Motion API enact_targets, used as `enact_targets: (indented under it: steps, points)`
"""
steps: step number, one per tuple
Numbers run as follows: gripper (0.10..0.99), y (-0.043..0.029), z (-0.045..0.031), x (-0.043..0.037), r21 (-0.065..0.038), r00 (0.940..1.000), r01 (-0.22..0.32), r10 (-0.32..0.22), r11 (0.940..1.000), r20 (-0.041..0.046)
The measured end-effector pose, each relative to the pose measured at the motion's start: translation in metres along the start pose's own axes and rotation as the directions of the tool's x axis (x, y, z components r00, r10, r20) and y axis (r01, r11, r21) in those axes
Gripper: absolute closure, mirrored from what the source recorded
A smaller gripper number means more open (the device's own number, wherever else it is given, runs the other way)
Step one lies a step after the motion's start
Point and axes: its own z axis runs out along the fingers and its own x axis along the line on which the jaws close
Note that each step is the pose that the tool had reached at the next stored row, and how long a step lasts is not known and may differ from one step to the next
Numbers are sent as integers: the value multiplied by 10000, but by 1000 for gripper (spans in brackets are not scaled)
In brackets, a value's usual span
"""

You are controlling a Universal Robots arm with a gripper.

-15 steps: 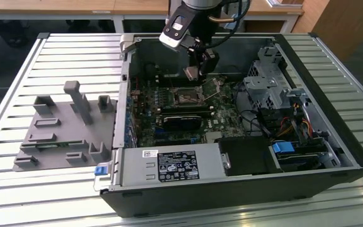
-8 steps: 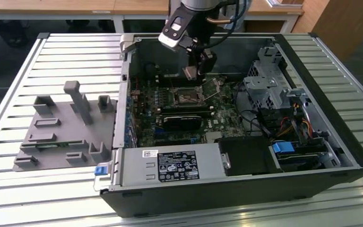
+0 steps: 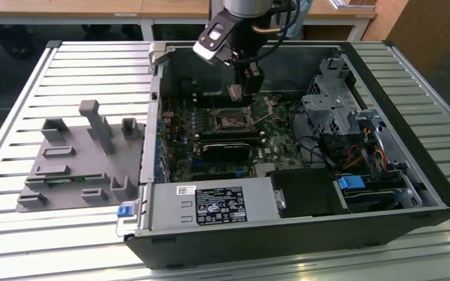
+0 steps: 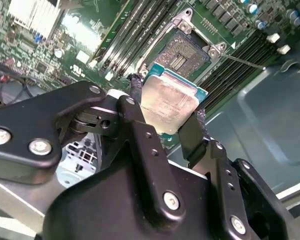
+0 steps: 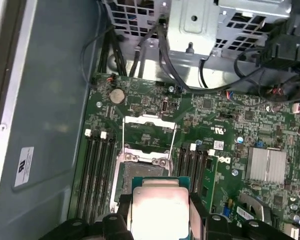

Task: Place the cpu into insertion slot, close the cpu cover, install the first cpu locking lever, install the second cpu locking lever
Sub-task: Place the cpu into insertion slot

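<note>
1. We see the gripper (image 4: 166, 114) clamped on the cpu (image 4: 171, 102), one finger on each of two opposite edges. The pale metal top shows in both wrist views.
2. In the exterior view the gripper (image 3: 239, 89) hangs inside the open case (image 3: 287, 240), over the board (image 5: 210, 107) and near the slot (image 3: 231, 119).
3. The cpu is in the air. In the second wrist view it looks tilted and sits just beside the slot (image 4: 182, 54), not over its middle. Nothing suggests it touches the slot or the board.
4. The slot is bare: we see its dark centre and thin rim in the first wrist view (image 5: 140, 175), with no chip in it. We judge the first step is under way but not finished.
5. The cover (image 5: 149, 120) is swung open, away from the slot, with its cut-out middle showing the board through it. Closing it is not yet done.
6. A thin lever (image 4: 242, 61) runs out from the slot's corner. It looks free rather than hooked down, though we cannot be sure of that. We cannot pick out the other lever for certain.
7. On our reading, none of the four steps is complete: the seating, the cover and both levers are all left.
</note>
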Motion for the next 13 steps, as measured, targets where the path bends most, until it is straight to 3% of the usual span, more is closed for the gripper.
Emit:
enact_targets:
  steps: [13]
  points:
    - [545,7,172,180,43,9991,-431,431,9991,29]
